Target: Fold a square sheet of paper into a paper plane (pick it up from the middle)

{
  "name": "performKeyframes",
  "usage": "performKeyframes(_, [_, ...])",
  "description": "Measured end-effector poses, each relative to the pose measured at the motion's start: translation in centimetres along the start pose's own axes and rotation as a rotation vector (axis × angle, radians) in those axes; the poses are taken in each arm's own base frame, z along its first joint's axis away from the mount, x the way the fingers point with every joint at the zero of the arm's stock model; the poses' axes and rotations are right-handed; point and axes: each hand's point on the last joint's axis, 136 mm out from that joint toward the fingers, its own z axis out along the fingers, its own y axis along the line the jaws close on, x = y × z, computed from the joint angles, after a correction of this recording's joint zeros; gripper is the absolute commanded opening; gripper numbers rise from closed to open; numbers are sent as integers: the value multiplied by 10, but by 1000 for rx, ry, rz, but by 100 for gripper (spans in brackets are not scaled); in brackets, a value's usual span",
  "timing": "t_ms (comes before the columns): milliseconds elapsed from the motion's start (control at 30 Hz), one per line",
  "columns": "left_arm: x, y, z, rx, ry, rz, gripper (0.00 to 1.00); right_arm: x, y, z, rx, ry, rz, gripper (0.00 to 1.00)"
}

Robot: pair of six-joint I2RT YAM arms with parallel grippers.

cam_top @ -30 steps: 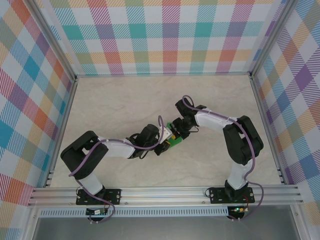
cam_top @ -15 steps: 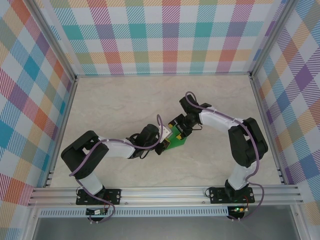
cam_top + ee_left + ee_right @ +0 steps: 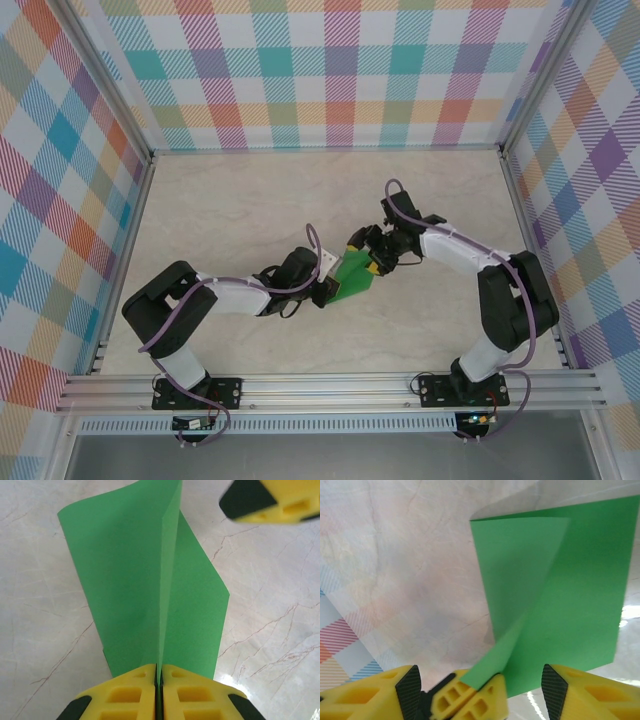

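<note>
Having released and drawn back rightward, the right pincer (image 3: 378,260) stands spread, leaving the half-folded square sheet of paper (image 3: 352,276) at the top view's centre pinched at its crease by the left pincer (image 3: 159,692) alone, so the centre fold looks set and nose folds remain.

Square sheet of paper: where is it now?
Mid-table in the top view, the creased square sheet of paper is pinched in the left gripper, with the open right gripper at its far end.
</note>
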Motion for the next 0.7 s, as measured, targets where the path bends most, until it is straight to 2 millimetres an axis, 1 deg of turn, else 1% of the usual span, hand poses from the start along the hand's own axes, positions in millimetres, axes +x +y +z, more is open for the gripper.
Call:
performKeyframes(100, [-1, 0, 1, 0, 0, -58, 10, 3, -10, 3, -10, 6, -41, 67])
performKeyframes(333, [0, 1, 3, -3, 6, -172, 9, 7, -9, 10, -71, 21, -123, 65])
performKeyframes(400, [0, 1, 3, -3, 6, -198, 9, 8, -7, 12, -108, 21, -159, 63])
performKeyframes(533, [0, 1, 3, -3, 6, -243, 9, 13, -11, 17, -132, 44, -195, 57])
performKeyframes(700, [2, 1, 5, -4, 10, -275, 8, 14, -9, 23, -155, 65, -224, 58])
